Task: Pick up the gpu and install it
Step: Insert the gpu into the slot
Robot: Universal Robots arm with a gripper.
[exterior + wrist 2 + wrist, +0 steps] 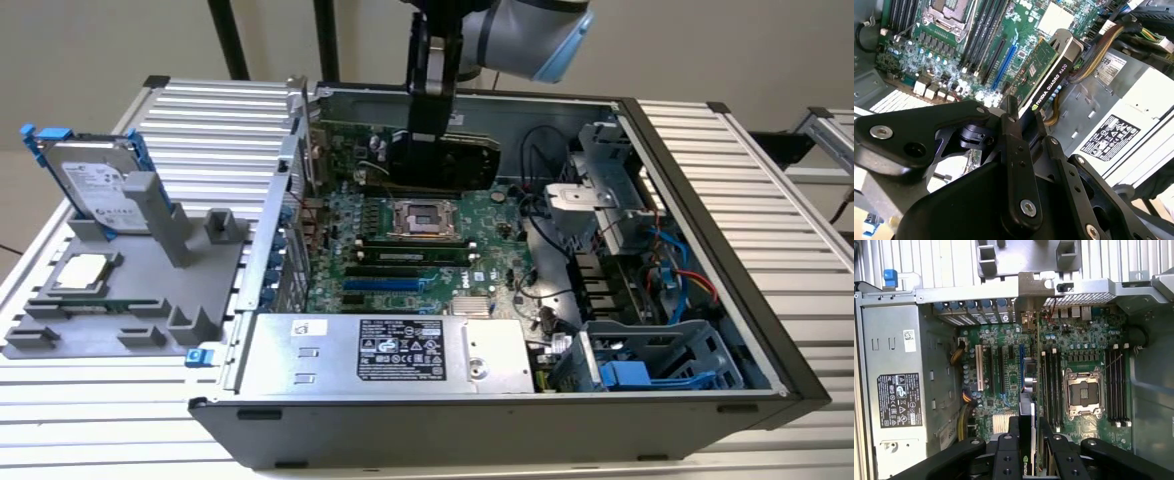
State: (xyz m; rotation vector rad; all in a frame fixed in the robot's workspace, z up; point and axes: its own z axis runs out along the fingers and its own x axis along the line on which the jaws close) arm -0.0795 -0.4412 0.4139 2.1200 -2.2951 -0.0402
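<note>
The gpu (447,160) is a black-shrouded card held on edge inside the open computer case (694,170), over the far part of the motherboard (400,265). My gripper (430,135) comes down from above and is shut on the card's upper edge. In the second wrist view the gpu (1046,75) shows its green board face and black edge, reaching out from my gripper (1019,112) toward the blue slot (1004,65). In the first wrist view the gpu (1027,402) is edge-on, in line with the blue slot (1021,360), clamped in my gripper (1027,427).
A power supply (414,350) fills the case's near side, with a drive cage (667,360) and cables on the exterior view's right. The open CPU socket (424,218) lies mid-board. A grey fixture (134,300) beside the case holds a silver hard drive (100,185) and a CPU chip (83,270).
</note>
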